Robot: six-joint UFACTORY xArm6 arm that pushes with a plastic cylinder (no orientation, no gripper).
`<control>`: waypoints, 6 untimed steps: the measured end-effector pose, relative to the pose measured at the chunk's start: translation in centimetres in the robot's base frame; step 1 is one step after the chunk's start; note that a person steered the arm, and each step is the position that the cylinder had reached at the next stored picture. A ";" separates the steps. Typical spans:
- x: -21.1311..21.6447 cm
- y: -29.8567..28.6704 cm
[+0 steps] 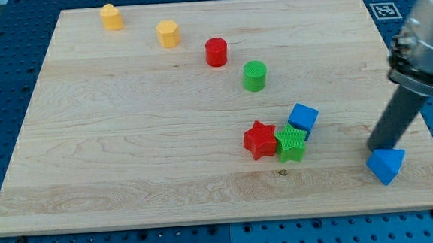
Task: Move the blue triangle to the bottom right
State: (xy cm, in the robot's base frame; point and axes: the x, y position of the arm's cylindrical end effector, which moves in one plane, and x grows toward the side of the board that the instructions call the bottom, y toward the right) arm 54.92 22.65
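The blue triangle (386,164) lies near the bottom right corner of the wooden board (127,142). My tip (375,149) stands right against the triangle's upper left side, touching or nearly touching it. The dark rod rises from there up to the view's right edge.
A blue cube (303,118), a green star (291,143) and a red star (260,140) cluster left of the tip. A green cylinder (254,75), a red cylinder (216,52) and two yellow blocks (168,34) (111,17) run in a diagonal line toward the top left.
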 end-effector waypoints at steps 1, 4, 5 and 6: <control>0.6 -0.4; 1.5 -8.4; 3.0 -5.8; 3.3 -2.6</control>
